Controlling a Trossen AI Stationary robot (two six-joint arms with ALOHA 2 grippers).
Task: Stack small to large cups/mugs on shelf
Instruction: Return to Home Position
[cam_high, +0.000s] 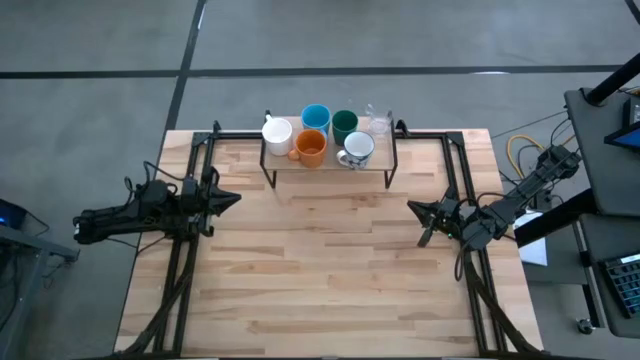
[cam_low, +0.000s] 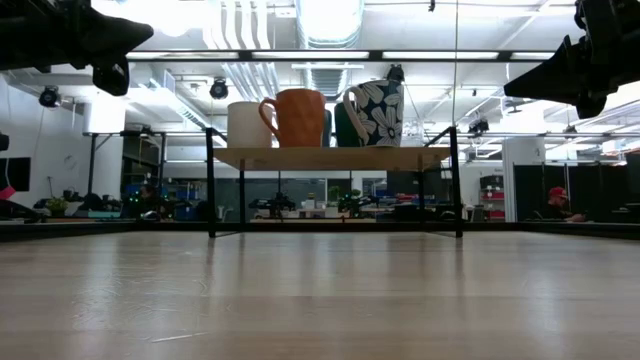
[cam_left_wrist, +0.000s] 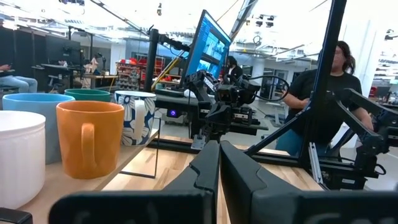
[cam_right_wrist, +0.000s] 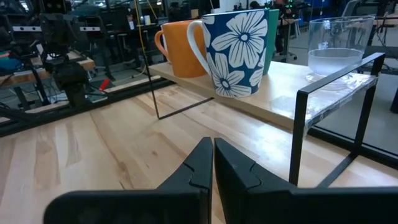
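All cups stand upright on the shelf (cam_high: 330, 164) at the table's far edge: white mug (cam_high: 277, 133), light blue mug (cam_high: 316, 118), orange mug (cam_high: 311, 148), dark green cup (cam_high: 345, 124), blue-and-white flowered mug (cam_high: 358, 150) and clear glass (cam_high: 378, 122). In the low view the white mug (cam_low: 247, 125), orange mug (cam_low: 299, 117) and flowered mug (cam_low: 375, 113) show in front. My left gripper (cam_high: 232, 198) hovers shut at the table's left side, pointing right. My right gripper (cam_high: 415, 208) hovers shut at the right side, pointing left. Neither touches anything.
Black metal frame rails (cam_high: 190, 190) run along the table's left and right sides and far edge. The wide wooden tabletop (cam_high: 330, 270) lies between the arms and toward the near edge. A person (cam_left_wrist: 323, 99) sits beyond the table's right side. Monitors and benches fill the room behind.
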